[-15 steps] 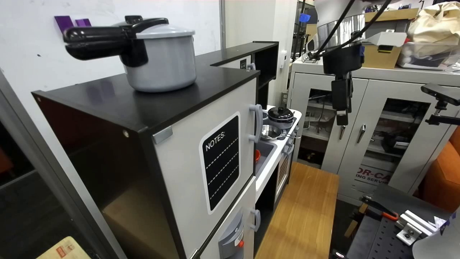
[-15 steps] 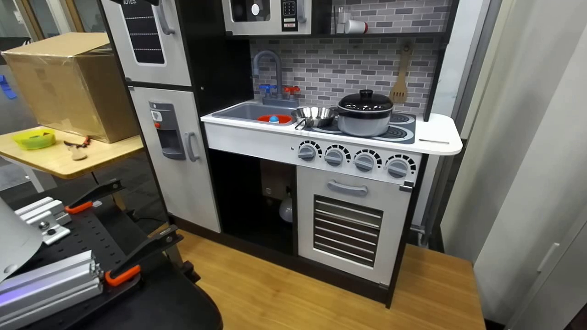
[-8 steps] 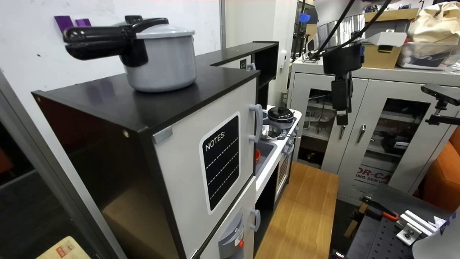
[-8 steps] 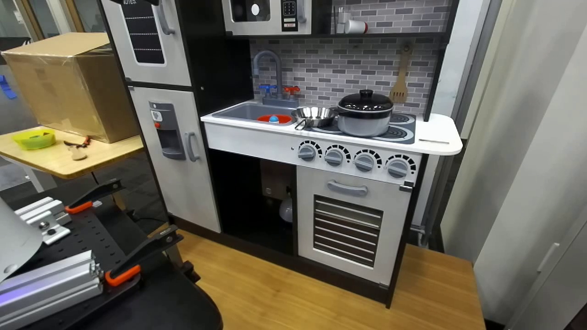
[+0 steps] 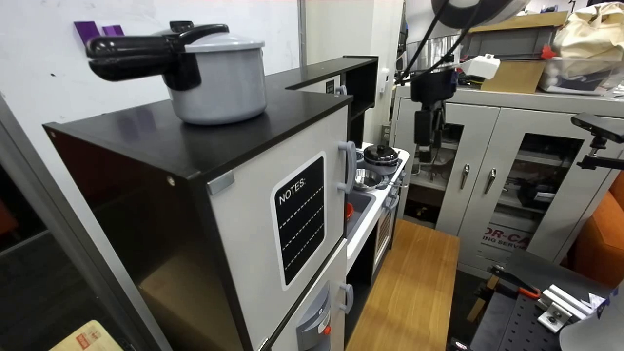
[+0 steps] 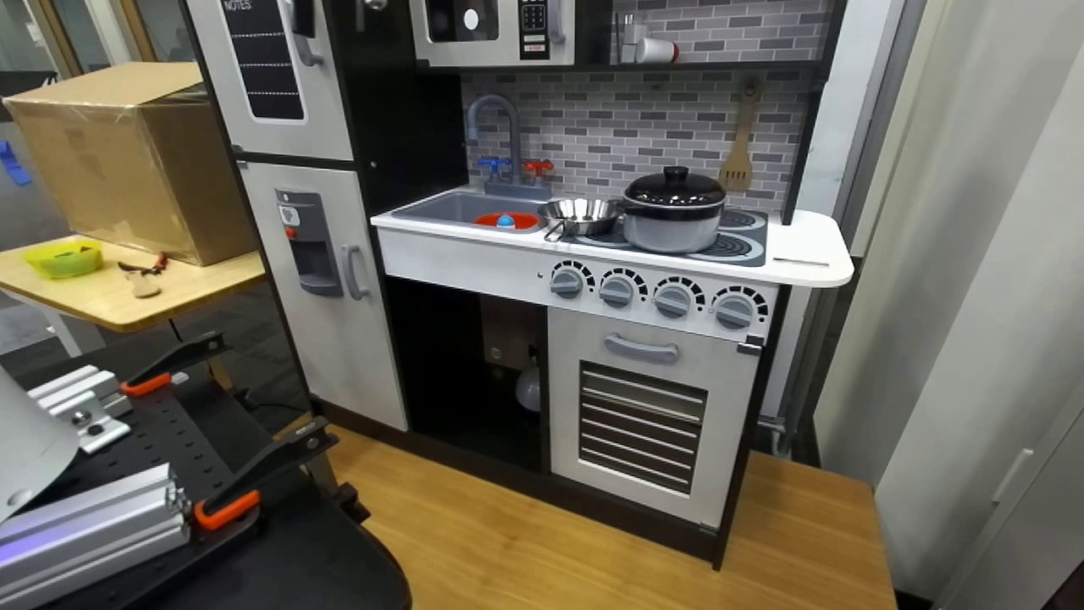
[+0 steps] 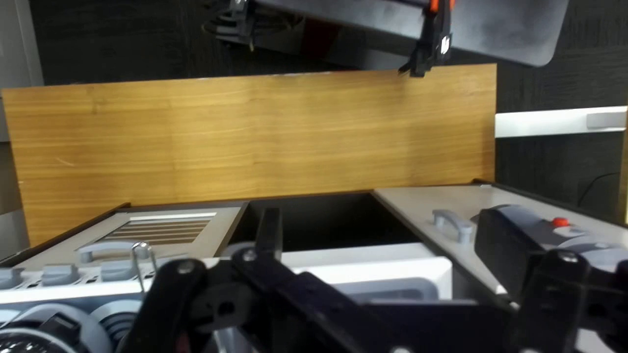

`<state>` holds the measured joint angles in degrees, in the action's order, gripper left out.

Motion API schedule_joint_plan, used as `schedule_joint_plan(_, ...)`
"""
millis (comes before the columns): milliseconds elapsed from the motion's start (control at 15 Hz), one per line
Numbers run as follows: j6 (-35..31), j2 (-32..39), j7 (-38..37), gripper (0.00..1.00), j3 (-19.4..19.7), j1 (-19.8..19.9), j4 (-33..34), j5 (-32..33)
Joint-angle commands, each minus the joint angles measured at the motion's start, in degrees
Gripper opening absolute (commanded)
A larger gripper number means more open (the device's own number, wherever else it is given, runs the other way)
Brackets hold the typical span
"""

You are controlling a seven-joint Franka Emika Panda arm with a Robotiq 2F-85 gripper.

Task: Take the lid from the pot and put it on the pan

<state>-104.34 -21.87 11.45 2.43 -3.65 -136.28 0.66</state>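
Note:
The grey pot (image 6: 673, 230) stands on the toy stove with its black knobbed lid (image 6: 675, 188) on top. The lid also shows in an exterior view (image 5: 380, 154) and at the bottom left corner of the wrist view (image 7: 24, 344). The steel pan (image 6: 581, 217) is beside the pot, toward the sink; it shows in both exterior views (image 5: 366, 179). In the wrist view only its wire handle (image 7: 136, 260) shows clearly. My gripper (image 7: 385, 235) is open and empty, fingers wide apart. It hangs in the air (image 5: 425, 153), above and in front of the kitchen, apart from pot and pan.
A grey pressure cooker (image 5: 219, 83) stands on the toy fridge. The sink (image 6: 440, 207) holds a red bowl (image 6: 515, 220). A faucet (image 6: 512, 135), a microwave (image 6: 500, 34) and a shelf edge (image 6: 720, 64) stand behind and above. A wooden bench (image 5: 409, 278) lies in front.
In an exterior view the arm and gripper have moved left, toward the kitchen. A dark part of the gripper now shows near the fridge handle at the top. Pot, lid and pan have not moved.

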Motion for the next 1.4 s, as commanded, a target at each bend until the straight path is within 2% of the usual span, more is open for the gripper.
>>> schedule_joint_plan(0, -1.88, 7.53, 1.0, 1.0, 1.44, 2.7, 7.46, 2.32)
schedule_joint_plan(200, 0.36, 11.95, 1.13, 1.0, 3.33, 4.79, 12.82, 1.62)
schedule_joint_plan(267, -2.43, 9.32, 0.6, 1.0, 2.62, 4.55, 9.47, 2.27)
schedule_joint_plan(1333, -2.95, 10.3, 1.23, 1.0, 2.55, 4.75, 9.89, 2.23)
